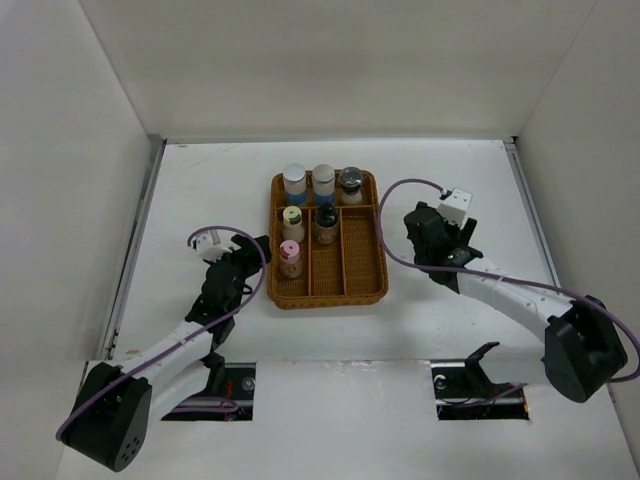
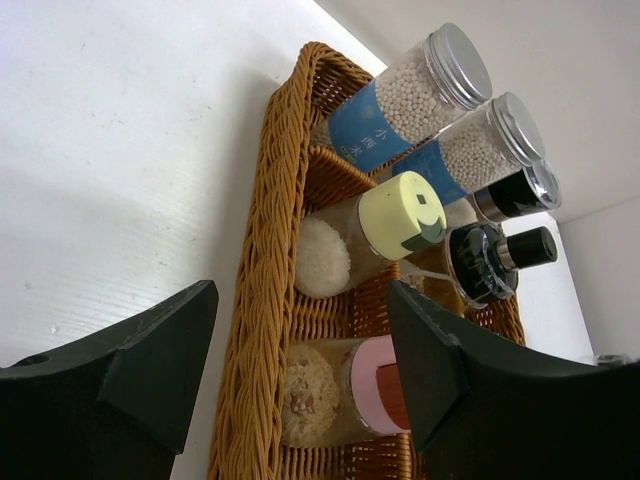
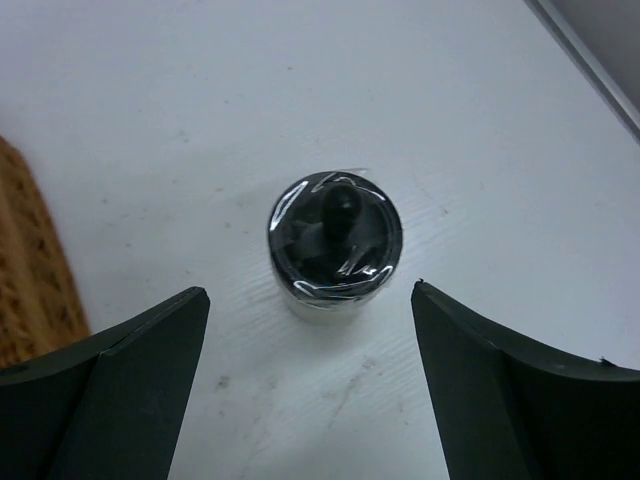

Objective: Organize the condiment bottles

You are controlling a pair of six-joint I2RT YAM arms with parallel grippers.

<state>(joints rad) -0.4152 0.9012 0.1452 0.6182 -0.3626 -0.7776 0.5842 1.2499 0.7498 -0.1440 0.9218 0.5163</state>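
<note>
White table (image 1: 200,180), plain white walls all round, and a brown wicker tray (image 1: 330,297) sitting mid-table with its long side running from the near edge to the far edge. Six of the condiment bottles (image 2: 380,125) are in it, all standing upright, caps up.

Far row: two blue-label jars (image 1: 294,182) with grey screw caps, plus a black-topped jar (image 1: 350,182) by the tray's far right corner. The left lane has the yellow-cap jar (image 1: 292,220) and, nearer, the pink-cap jar (image 1: 290,257). The middle lane has a black-knob jar (image 1: 327,222). The blue labels carry white Chinese characters, but I can't read them properly.

The seventh bottle (image 3: 335,250), with a black knobbed lid, stands upright on bare table off the tray's right side, toward the right edge. The right gripper (image 3: 310,297) hangs over it, fingers spread wide either side, not touching. The left gripper (image 2: 300,300) is spread too, holding nothing, just off the tray's left wall.
</note>
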